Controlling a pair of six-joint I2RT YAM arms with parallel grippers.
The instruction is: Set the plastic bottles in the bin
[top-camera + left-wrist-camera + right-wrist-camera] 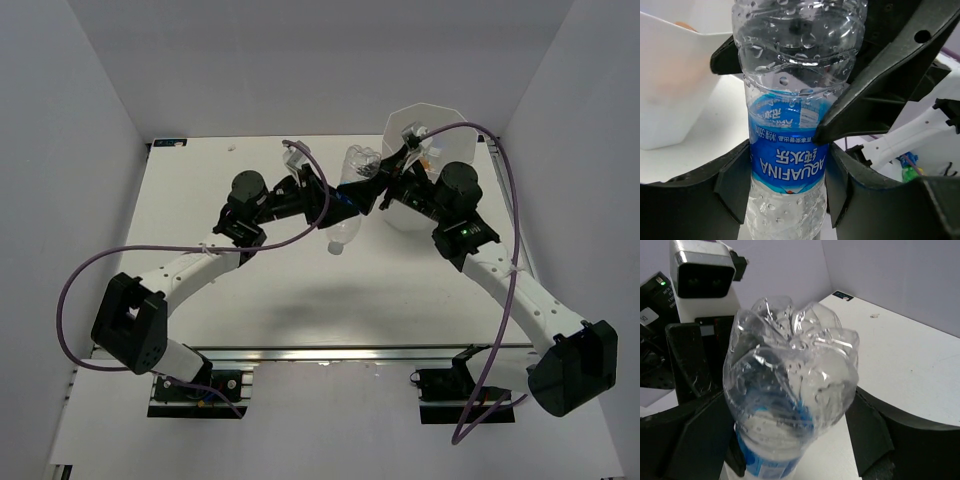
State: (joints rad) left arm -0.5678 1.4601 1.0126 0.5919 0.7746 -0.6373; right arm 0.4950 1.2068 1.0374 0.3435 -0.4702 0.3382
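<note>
A clear plastic bottle with a blue label is held off the table, my left gripper shut on its labelled middle. In the top view this bottle hangs between the two arms, its base pointing toward the back. My right gripper is open and straddles the bottle's base end, with a gap showing beside its right finger. The white faceted bin stands just behind the right arm; in the left wrist view the bin is at the left.
Something orange and a white-capped bottle show inside the bin. Purple cables loop over both arms. Grey walls close in the table on three sides.
</note>
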